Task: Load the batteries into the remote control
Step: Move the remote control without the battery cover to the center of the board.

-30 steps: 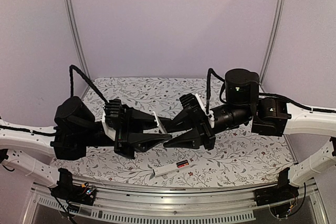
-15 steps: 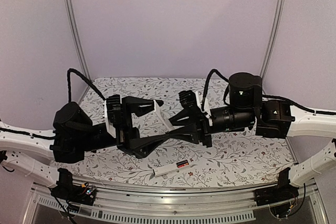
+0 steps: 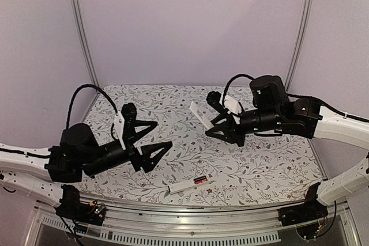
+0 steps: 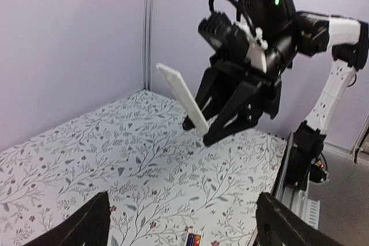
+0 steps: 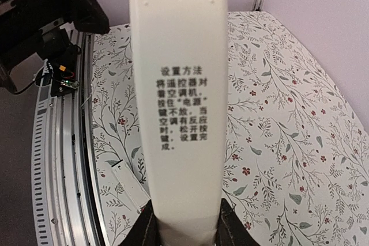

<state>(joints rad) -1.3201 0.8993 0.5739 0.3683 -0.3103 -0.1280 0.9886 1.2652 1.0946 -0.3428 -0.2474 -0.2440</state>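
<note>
The remote control (image 3: pixel 183 186) is a slim white bar lying near the table's front edge, also seen in the right wrist view (image 5: pixel 125 181). The red and dark batteries (image 3: pixel 200 180) show at its right end, and a corner of them shows at the bottom of the left wrist view (image 4: pixel 194 239). My right gripper (image 3: pixel 211 129) is shut on the lower end of a thin white cover plate (image 3: pixel 199 116), held tilted in the air; printed text shows on the plate (image 5: pixel 180 113). My left gripper (image 3: pixel 164 134) hangs open and empty over the left of the table, apart from both things.
A floral cloth (image 3: pixel 259 165) covers the table. Metal rails (image 3: pixel 184 230) run along the near edge. Upright poles (image 3: pixel 81 33) stand at the back corners against lilac walls. The right arm (image 4: pixel 271 38) fills the upper right of the left wrist view.
My left gripper opened, let go of the cover plate and drew back down to the left. My right gripper carried the plate down and to the right.
</note>
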